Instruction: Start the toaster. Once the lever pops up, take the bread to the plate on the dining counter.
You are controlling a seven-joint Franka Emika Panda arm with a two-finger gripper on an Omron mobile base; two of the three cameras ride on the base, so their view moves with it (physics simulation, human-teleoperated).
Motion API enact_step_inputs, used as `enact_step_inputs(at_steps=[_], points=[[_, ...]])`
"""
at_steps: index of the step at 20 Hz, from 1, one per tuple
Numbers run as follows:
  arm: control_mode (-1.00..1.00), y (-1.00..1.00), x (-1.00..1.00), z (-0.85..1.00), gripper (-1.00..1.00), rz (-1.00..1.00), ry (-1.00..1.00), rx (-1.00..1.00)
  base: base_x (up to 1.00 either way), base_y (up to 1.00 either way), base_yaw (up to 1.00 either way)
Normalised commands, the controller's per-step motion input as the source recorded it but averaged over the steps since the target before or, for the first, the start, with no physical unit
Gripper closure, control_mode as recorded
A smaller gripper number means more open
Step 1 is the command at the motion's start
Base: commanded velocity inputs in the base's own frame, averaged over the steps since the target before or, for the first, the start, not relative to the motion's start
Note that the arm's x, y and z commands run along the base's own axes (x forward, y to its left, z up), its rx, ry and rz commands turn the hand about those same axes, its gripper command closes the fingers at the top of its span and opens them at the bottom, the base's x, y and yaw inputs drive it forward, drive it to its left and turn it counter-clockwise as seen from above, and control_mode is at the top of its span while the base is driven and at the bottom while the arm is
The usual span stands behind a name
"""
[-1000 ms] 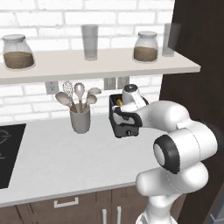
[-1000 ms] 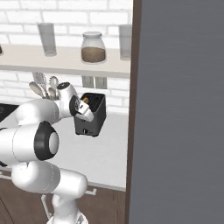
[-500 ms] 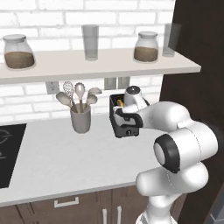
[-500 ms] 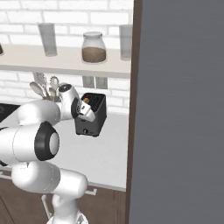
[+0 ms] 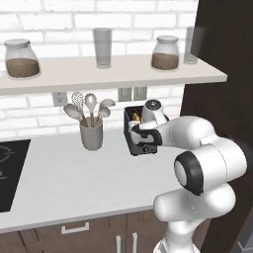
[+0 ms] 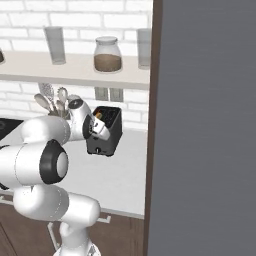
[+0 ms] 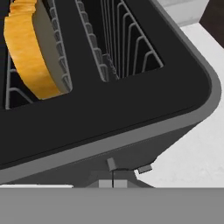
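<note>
1. The toaster [image 5: 142, 133] stands on the grey worktop [image 5: 74, 178], by the utensil cup [image 5: 92, 134].
2. Your gripper [image 7: 113, 174], fingers together and empty, sits at its front face: judge this the lever-pressing step.
3. The bread [image 7: 30, 48] sits in one slot; press down next.

Toaster [image 7: 131, 118] – matt dark shell, wire racks; bread [image 7: 30, 48] – rough crust.

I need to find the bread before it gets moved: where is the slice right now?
The bread stands in one slot of the toaster, the other slot beside it empty. The toaster sits on the grey worktop by the brick wall, to the right of the utensil cup.
</note>
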Motion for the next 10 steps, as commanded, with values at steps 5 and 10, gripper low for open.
enact_step_inputs(at_steps=[5, 10], points=[[-1.0, -0.14, -0.16, -0.89, 1.0, 0.0, 0.0, 0.0, 0.0, 0.0, 0.0], [-1.0, -0.22, -0.3, -0.8, 1.0, 0.0, 0.0, 0.0, 0.0, 0.0, 0.0]])
